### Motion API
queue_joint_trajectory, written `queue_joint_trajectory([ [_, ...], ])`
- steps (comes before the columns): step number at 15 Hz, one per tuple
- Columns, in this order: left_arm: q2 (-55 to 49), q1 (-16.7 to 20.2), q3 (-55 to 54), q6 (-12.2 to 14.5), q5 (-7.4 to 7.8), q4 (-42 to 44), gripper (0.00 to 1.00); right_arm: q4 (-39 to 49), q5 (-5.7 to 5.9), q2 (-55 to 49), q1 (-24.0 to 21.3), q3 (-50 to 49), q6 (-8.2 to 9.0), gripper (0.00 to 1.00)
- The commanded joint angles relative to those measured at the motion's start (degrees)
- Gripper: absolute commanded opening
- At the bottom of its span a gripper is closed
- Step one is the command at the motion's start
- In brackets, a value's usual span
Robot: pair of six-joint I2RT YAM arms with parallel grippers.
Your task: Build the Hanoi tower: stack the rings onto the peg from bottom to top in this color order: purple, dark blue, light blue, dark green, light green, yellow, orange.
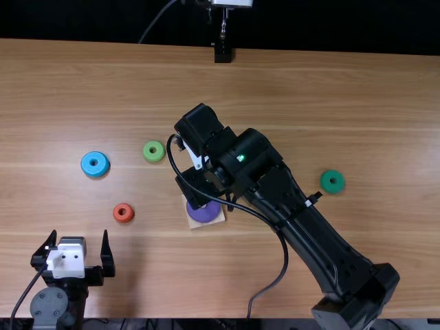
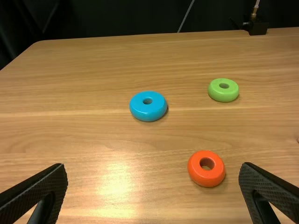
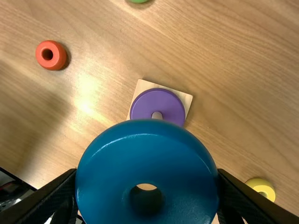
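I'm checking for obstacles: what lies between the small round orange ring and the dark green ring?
The top view shows the purple ring on its square wooden base, and the black right arm, between orange ring and dark green ring.

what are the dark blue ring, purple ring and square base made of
The dark blue ring: probably painted wood, though plastic is possible; glossy, with a bright highlight along its curved rim.
The purple ring: likely the same, smooth and evenly coloured.
The square base: looks like wood, matt and unpainted, its pale tan surface uncoloured.
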Motion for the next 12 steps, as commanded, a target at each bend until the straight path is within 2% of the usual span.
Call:
queue_joint_trajectory([
  [1,-0.67,0.27,-6.07,0.51,-0.23,-4.74,1.0,0.05,0.01,1.31,0.21,1.21,0.32,0.05],
  [2,-0.67,0.27,-6.07,0.51,-0.12,-4.74,1.0,-0.05,0.01,1.84,0.12,1.12,0.32,0.05],
  [3,-0.67,0.27,-6.07,0.51,-0.12,-4.63,1.0,-0.26,0.01,2.19,0.03,1.03,0.32,0.09],
  [7,-0.67,0.27,-6.07,0.51,-0.23,-4.74,1.0,0.05,0.22,2.98,0.03,1.12,0.32,0.1],
  [9,-0.67,0.27,-6.07,0.51,-0.12,-4.74,1.0,0.16,0.22,2.98,0.03,1.21,0.32,0.2],
  [10,-0.67,0.27,-6.07,0.51,-0.23,-4.63,1.0,0.27,0.11,3.07,0.03,1.47,0.32,0.48],
  [11,-0.67,0.27,-6.07,0.51,-0.12,-4.74,1.0,0.27,0.22,3.59,0.03,1.39,0.22,0.82],
  [12,-0.67,0.27,-6.07,0.51,-0.12,-4.63,1.0,-0.05,0.22,4.65,-0.06,1.39,0.22,1.0],
])
